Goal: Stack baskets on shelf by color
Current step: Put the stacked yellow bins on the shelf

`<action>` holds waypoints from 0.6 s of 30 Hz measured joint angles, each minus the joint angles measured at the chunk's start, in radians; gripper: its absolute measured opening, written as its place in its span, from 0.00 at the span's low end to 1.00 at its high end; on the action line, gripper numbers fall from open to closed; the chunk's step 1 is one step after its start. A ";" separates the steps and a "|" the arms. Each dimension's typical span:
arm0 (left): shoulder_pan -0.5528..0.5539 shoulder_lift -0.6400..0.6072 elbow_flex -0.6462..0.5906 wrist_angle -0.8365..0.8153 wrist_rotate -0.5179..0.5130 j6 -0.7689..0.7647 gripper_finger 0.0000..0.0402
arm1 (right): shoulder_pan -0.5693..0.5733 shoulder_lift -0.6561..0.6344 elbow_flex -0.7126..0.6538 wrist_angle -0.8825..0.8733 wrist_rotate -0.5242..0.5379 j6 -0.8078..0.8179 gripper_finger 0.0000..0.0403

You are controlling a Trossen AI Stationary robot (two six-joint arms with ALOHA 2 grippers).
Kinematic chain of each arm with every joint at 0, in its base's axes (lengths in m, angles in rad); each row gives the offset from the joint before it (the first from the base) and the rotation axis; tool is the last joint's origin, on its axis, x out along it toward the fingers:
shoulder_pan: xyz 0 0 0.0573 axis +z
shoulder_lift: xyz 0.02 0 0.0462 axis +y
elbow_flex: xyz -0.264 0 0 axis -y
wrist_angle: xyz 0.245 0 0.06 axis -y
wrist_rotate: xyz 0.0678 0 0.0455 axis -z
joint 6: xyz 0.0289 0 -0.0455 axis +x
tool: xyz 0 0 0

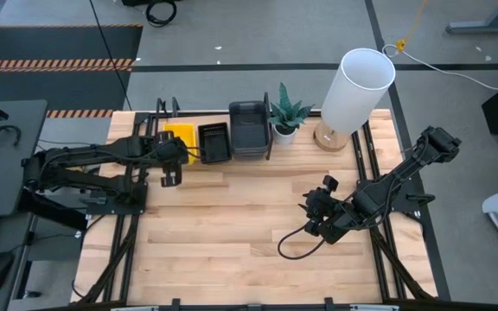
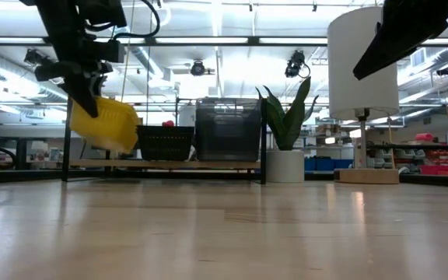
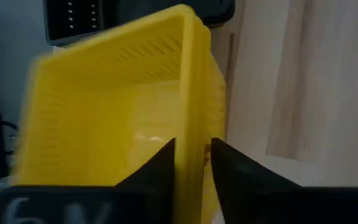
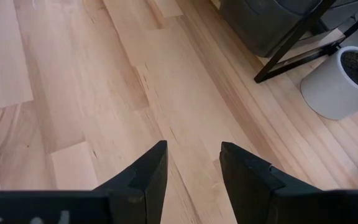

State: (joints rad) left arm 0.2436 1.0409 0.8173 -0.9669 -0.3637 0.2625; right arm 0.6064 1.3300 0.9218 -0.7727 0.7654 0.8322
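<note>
Straddling 1 wall of the tilted yellow basket (image 3: 117, 112) over the shelf's (image 1: 219, 160) left end, the left gripper's (image 3: 191, 168) jaws sit slightly parted, while the right gripper (image 4: 191, 168) hangs open above the worktop (image 1: 232, 233).

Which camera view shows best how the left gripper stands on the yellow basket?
The left wrist view: the left gripper has its fingers either side of the yellow basket wall. The low view shows the basket tilted at the shelf; the high view shows it small; the right wrist view misses it.
</note>
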 joint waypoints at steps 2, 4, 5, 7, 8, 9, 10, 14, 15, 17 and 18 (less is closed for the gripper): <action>0.000 0.002 0.000 0.001 -0.010 0.004 0.28 | 0.000 0.000 0.000 0.001 0.000 -0.001 0.38; 0.000 0.002 0.000 0.003 -0.053 -0.014 0.34 | 0.000 0.000 0.000 0.001 0.000 -0.002 0.38; 0.000 0.004 0.000 0.006 -0.070 -0.022 0.37 | 0.000 0.000 0.000 0.001 0.000 -0.001 0.38; 0.001 0.007 0.000 0.017 -0.105 -0.046 0.42 | 0.000 0.000 0.000 0.002 0.000 -0.002 0.38; 0.001 0.007 0.000 0.018 -0.117 -0.057 0.43 | 0.000 0.000 0.000 0.002 0.000 -0.001 0.38; 0.001 0.006 0.000 0.019 -0.125 -0.069 0.44 | 0.000 0.000 0.000 0.002 0.000 0.000 0.38; 0.000 0.006 0.000 0.022 -0.126 -0.074 0.45 | 0.000 0.000 0.000 0.002 -0.001 0.000 0.38; 0.000 0.006 0.000 0.027 -0.116 -0.101 0.45 | 0.001 0.000 0.000 0.004 -0.008 0.001 0.38; 0.000 0.006 0.000 0.027 -0.107 -0.103 0.44 | 0.001 0.000 0.000 0.005 -0.008 0.001 0.38; -0.006 0.006 0.000 0.029 -0.072 -0.125 0.41 | 0.001 0.000 0.000 0.005 -0.008 0.001 0.38; -0.010 0.006 0.000 0.032 -0.043 -0.128 0.40 | 0.001 0.000 0.000 0.005 -0.008 0.001 0.38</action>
State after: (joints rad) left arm 0.2331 1.0473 0.8173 -0.9347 -0.4064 0.1348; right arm 0.6073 1.3300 0.9218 -0.7677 0.7574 0.8335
